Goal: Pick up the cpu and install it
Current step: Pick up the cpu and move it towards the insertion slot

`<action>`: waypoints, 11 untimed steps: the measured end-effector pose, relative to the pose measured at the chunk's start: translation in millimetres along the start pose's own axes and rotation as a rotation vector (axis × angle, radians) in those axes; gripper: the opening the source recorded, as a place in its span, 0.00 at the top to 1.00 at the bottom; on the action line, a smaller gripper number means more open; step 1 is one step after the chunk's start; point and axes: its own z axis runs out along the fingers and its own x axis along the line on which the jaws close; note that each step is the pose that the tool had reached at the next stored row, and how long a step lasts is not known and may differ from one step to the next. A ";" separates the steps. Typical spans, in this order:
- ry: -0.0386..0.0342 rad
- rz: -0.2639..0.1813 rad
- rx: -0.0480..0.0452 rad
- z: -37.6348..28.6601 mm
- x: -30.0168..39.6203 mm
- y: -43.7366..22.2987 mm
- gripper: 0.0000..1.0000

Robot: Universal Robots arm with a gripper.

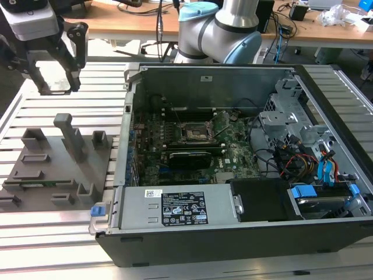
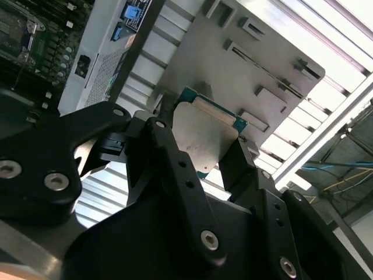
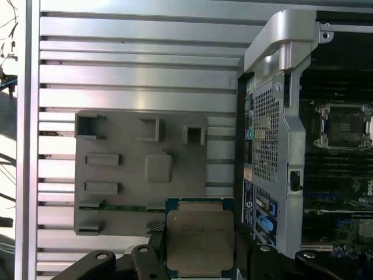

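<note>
Hand: your black two-fingered hand is clamped on two opposite edges of the chip.
Cpu: the small flat square cpu with a silvery metal top is held aloft over the grey plastic fixture tray.
Surroundings: you see the open black computer case just beside the tray on the slatted aluminium surface.

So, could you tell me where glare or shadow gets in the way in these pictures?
Exterior view: the sunlit table glares, the case interior is dim. Second wrist view: the table slats wash out white. First wrist view: the chip is evenly lit, the case inside dark.
</note>
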 end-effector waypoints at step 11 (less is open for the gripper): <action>0.0000 0.000 0.0007 0.8 -28.7 -0.8 0.45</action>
